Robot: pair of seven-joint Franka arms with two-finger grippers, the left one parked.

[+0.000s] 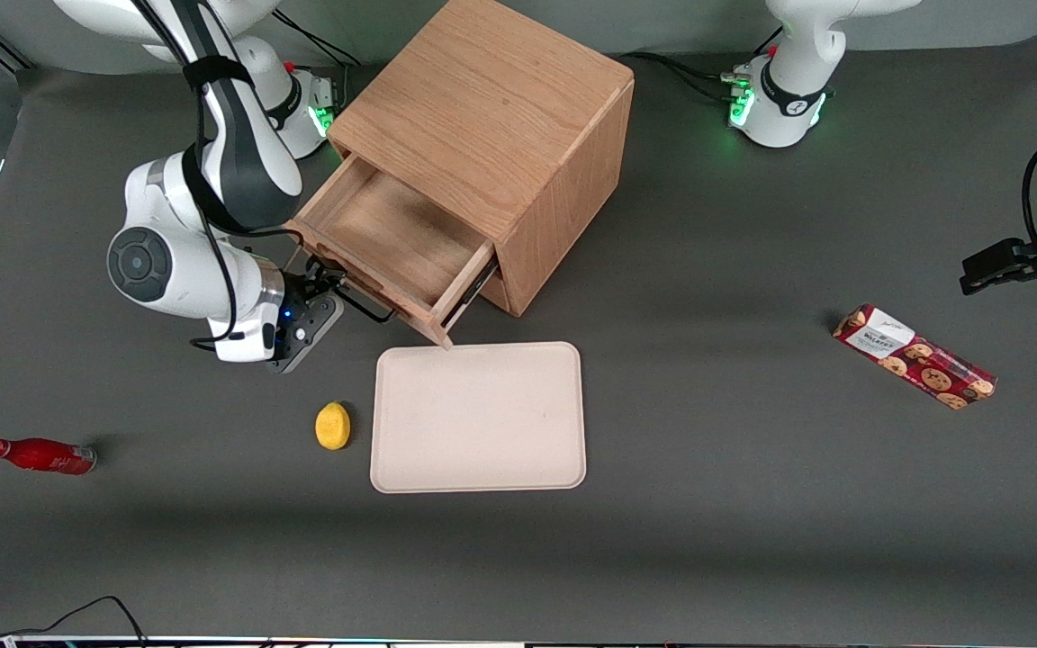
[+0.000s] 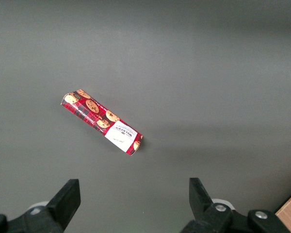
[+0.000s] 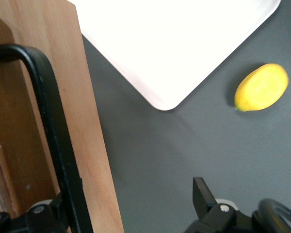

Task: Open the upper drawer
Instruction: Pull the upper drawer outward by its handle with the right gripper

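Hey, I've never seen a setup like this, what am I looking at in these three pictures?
Two robot arms stand at a grey table. One picture looks from the front; the other two come from cameras on the arms' wrists. The working arm's hand is at the upper drawer of an oak cabinet, fingers apart, the black handle between them, clamping nothing. The drawer is pulled out. Lying on the table: a tray, a lemon, a red bottle, a biscuit packet.
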